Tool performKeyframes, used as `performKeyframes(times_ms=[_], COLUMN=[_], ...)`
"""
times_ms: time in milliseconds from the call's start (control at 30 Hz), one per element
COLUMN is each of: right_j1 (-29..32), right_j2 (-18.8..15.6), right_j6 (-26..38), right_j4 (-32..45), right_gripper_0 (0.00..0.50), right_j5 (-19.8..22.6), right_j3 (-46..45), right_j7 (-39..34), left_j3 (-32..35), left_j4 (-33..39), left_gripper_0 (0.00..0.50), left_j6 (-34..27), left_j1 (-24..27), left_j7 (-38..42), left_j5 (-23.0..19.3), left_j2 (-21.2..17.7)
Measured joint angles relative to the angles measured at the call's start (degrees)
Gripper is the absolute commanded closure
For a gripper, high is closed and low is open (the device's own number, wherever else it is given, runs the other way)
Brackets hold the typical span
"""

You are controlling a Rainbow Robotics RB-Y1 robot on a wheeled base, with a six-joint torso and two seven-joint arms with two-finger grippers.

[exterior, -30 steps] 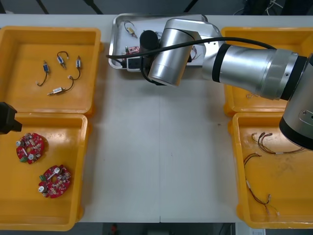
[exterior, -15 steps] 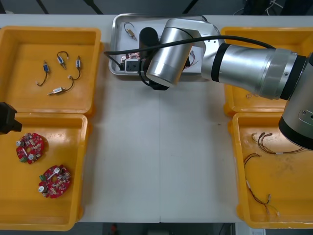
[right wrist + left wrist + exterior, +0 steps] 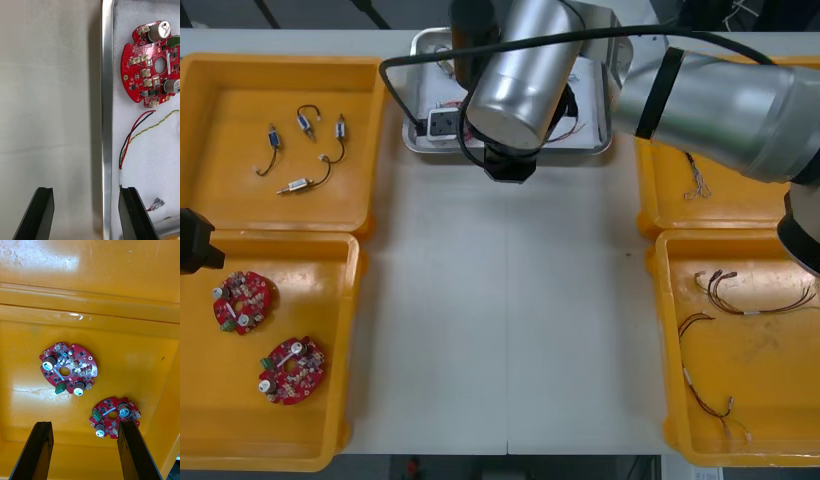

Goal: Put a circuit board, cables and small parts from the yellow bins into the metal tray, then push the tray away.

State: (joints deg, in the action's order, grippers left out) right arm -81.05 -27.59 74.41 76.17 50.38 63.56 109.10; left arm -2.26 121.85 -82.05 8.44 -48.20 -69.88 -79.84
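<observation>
Fingers of the left gripper (image 3: 85, 423) stand wide apart with nothing between them, hanging over the near left yellow bin (image 3: 340, 300). Two round red circuit boards (image 3: 68, 368) (image 3: 114, 416) lie on that bin's floor, close to each other but apart, the second one just inside one finger. In the front view this gripper sits at the far left edge, by the wall shared with the far left yellow bin (image 3: 280, 70). That bin holds several small metal parts (image 3: 305, 125) on short black cables.

At the middle of the surface's (image 3: 510, 320) far edge stands the metal tray (image 3: 416, 60), white inside. The right arm (image 3: 700, 95) reaches across to it from the right. The right gripper's (image 3: 86, 189) fingers are spread wide and empty, with the tray's rim running between them. One finger is over the bare surface, the other over the tray just inside the rim. A circuit board (image 3: 152, 71) lies in the tray beyond that finger. A cable (image 3: 138, 129) of red, black and yellow strands runs from beside the board to that fingertip.

The far right yellow bin (image 3: 660, 215) holds one thin cable (image 3: 695, 180). Several more thin cables (image 3: 750, 300) lie loose in the near right yellow bin (image 3: 670, 350).
</observation>
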Motion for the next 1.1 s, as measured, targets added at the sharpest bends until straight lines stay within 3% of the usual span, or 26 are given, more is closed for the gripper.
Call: performKeyframes(times_ms=[167,433,567,800,933,1100], right_j1=[0.0,1.2,5.4,14.4,19.5,25.8], right_j2=[-6.2,-16.8,-21.1,-28.0,-30.7,-33.2], right_j6=[3.7,8.3,11.0,13.3,14.7,16.4], right_j4=[6.6,18.7,24.5,31.0,32.9,33.9], right_gripper_0=[0.0,0.0,0.0,0.0,0.0,0.0], right_j5=[6.7,12.7,15.3,19.2,19.9,20.8], right_j3=[-2.2,-5.8,-13.3,-25.1,-30.5,-37.4], right_j7=[-1.1,-15.2,-16.2,-27.1,-27.9,-35.4], left_j3=[0.0,0.0,0.0,0.0,0.0,0.0], left_j4=[0.0,0.0,0.0,0.0,0.0,0.0], left_gripper_0=[0.0,0.0,0.0,0.0,0.0,0.0], left_j6=[0.0,0.0,0.0,0.0,0.0,0.0], left_j1=[0.0,-0.1,-0.1,-0.1,-0.1,-0.1], left_j7=[0.0,0.0,0.0,0.0,0.0,0.0], left_j5=[0.0,0.0,0.0,0.0,0.0,0.0], left_j2=[0.0,0.0,0.0,0.0,-0.1,-0.1])
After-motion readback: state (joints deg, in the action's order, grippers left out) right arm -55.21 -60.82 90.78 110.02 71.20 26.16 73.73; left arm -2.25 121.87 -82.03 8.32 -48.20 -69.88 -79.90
